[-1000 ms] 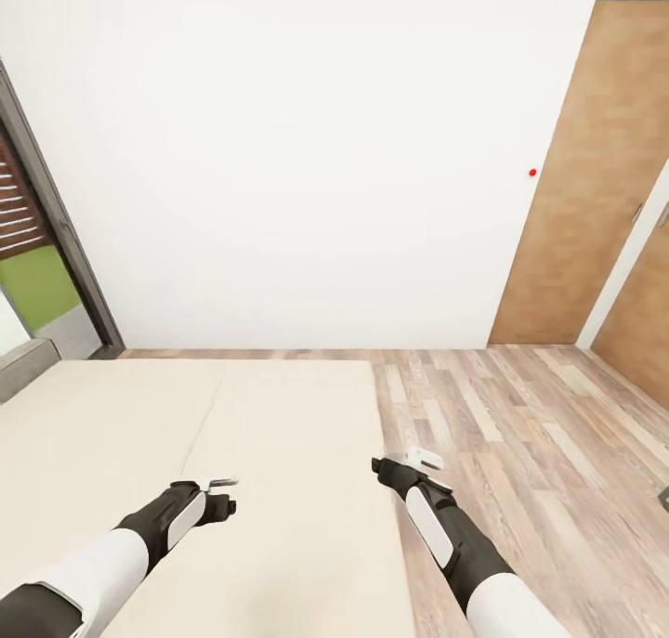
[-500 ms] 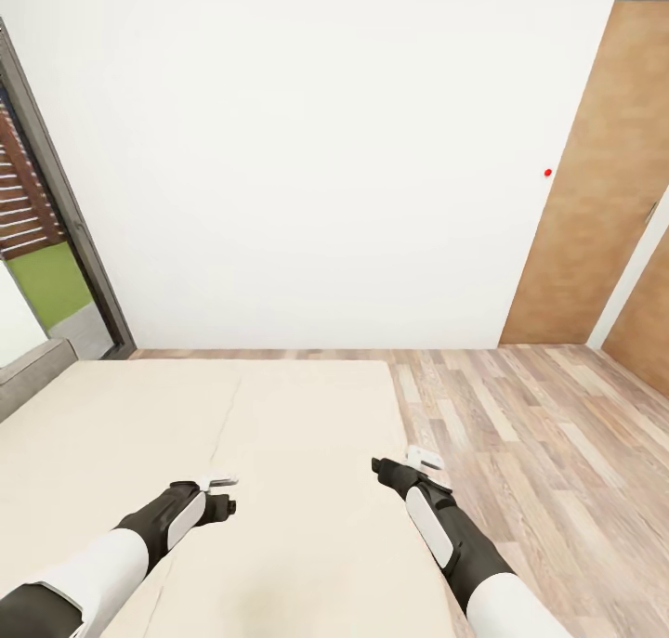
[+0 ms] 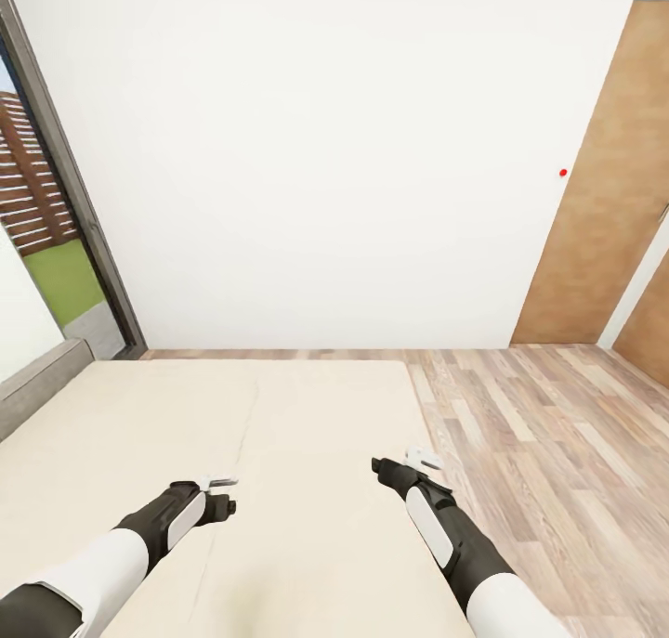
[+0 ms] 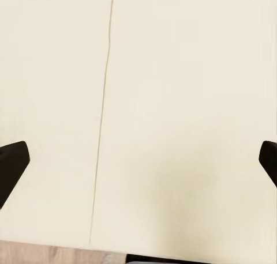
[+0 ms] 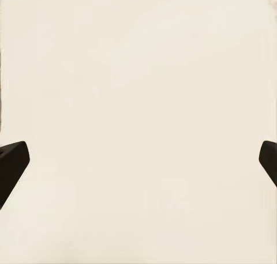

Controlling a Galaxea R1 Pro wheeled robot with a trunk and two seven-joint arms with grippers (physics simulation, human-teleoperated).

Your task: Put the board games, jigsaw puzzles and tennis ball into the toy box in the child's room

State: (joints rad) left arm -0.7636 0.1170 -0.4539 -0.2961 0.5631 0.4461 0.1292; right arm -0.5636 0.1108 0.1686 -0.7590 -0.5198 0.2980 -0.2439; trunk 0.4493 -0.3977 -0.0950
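Hovering low over the bed point(image 3: 279, 415), left gripper point(image 3: 218, 494) & right gripper point(image 3: 409, 466) are both riding w/ jaws spread wide & empty, prob. readied for a pickup, w/ bare mattress under them, no toys showing.

You have one bed point(image 3: 279, 452), two doors point(image 3: 604, 229) at far right, and two arms point(image 3: 139, 536).

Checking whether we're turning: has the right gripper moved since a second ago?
Yes. The right gripper has swung left: it hung over the floor, past the bed's right edge, and now it is over the bed.
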